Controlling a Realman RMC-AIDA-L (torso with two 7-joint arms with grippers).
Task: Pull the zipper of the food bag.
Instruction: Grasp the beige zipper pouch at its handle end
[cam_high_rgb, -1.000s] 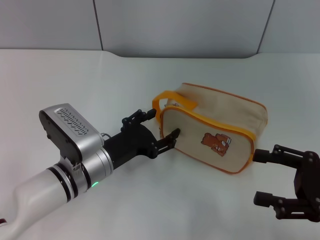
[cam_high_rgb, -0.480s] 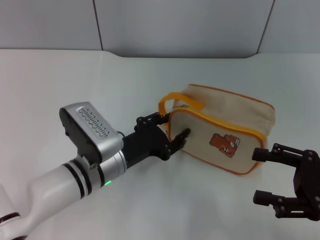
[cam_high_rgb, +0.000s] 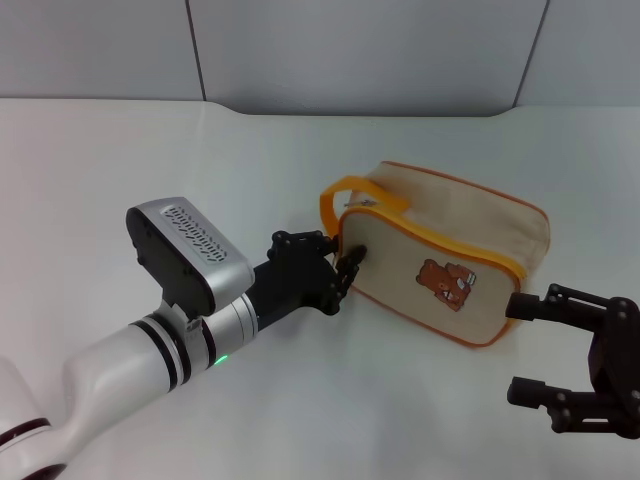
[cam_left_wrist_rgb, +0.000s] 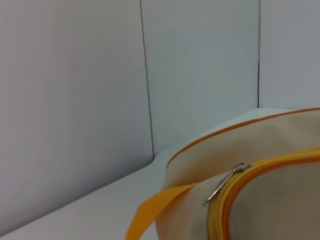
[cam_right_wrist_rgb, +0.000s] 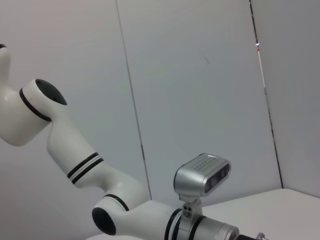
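Observation:
The food bag (cam_high_rgb: 440, 235), beige with orange piping and a brown bear picture, lies on the white table right of centre. Its orange loop handle (cam_high_rgb: 352, 190) arches over the left end. My left gripper (cam_high_rgb: 336, 256) is at that left end, closing, with one fingertip (cam_high_rgb: 352, 259) touching the bag's front face by the piping. The zipper's metal pull tab (cam_left_wrist_rgb: 226, 183) shows in the left wrist view, lying free on the bag's curved yellow edge, with nothing holding it. My right gripper (cam_high_rgb: 527, 348) hovers open just off the bag's right front corner.
The white table (cam_high_rgb: 150, 160) stretches to the left and behind the bag. A grey panelled wall (cam_high_rgb: 360, 50) rises at the table's far edge. The right wrist view shows my left arm (cam_right_wrist_rgb: 125, 210) against that wall.
My left arm has pushed forward and to the right against the bag's end. The bag has slid right and turned a little. The right gripper has stayed put.

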